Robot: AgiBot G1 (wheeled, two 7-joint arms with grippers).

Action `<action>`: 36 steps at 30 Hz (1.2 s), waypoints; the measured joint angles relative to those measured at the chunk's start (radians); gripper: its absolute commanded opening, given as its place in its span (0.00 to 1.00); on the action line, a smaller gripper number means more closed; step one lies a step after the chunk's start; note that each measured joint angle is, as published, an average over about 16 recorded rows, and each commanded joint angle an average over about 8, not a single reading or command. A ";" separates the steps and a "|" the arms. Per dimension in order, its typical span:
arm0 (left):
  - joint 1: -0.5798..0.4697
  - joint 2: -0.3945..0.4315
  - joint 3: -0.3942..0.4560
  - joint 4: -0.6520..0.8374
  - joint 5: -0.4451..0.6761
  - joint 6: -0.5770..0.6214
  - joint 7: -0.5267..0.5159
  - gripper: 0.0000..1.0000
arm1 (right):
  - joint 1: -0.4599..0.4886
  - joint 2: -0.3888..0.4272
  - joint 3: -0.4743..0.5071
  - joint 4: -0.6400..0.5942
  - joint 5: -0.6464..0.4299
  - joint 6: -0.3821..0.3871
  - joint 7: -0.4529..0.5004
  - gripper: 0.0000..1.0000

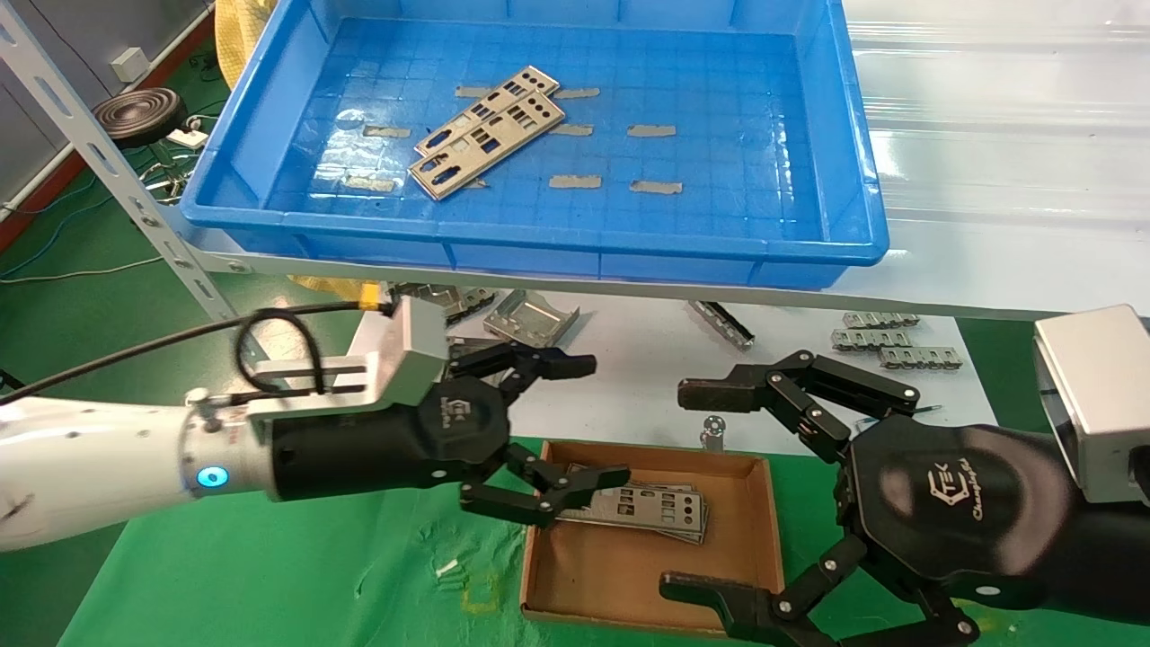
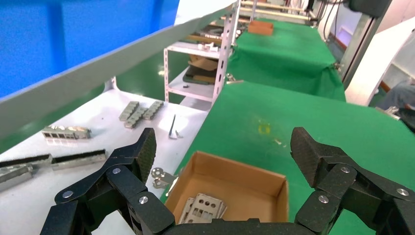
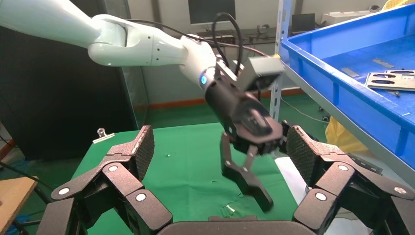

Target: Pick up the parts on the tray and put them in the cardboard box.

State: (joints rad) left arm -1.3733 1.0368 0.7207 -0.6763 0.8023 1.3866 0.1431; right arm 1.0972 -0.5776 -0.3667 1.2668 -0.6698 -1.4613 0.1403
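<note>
Two parts (image 1: 490, 133) lie overlapped on the floor of the blue tray (image 1: 737, 180), left of its middle. The cardboard box (image 1: 611, 575) sits on green cloth below the shelf and holds a small stack of parts (image 1: 642, 508). My left gripper (image 1: 597, 420) hovers open and empty over the box's left end. The left wrist view shows that gripper (image 2: 225, 147) above the box (image 2: 244, 174) and the stacked parts (image 2: 203, 208). My right gripper (image 1: 680, 490) is open and empty by the box's right side. Its own view (image 3: 221, 147) looks toward the left arm and the tray (image 3: 352, 88).
Grey tape strips (image 1: 651, 131) dot the tray floor. Folded metal brackets (image 1: 530, 319) and more of them (image 1: 876, 337) lie on the white table under the shelf. A slanted shelf post (image 1: 117, 171) stands at the left. Green cloth (image 1: 269, 575) covers the near table.
</note>
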 measured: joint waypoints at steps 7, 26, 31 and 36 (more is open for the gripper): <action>0.056 -0.080 -0.083 -0.114 -0.013 0.020 -0.062 1.00 | 0.000 0.000 0.000 0.000 0.000 0.000 0.000 1.00; 0.208 -0.296 -0.307 -0.423 -0.050 0.076 -0.230 1.00 | 0.000 0.000 0.000 0.000 0.000 0.000 0.000 1.00; 0.247 -0.352 -0.365 -0.502 -0.059 0.090 -0.273 1.00 | 0.000 0.000 0.000 0.000 0.000 0.000 0.000 1.00; 0.280 -0.399 -0.414 -0.570 -0.068 0.103 -0.309 1.00 | 0.000 0.000 0.000 0.000 0.000 0.000 0.000 1.00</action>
State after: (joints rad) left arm -1.0931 0.6376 0.3067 -1.2467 0.7347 1.4893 -0.1656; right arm 1.0972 -0.5774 -0.3670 1.2667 -0.6695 -1.4611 0.1401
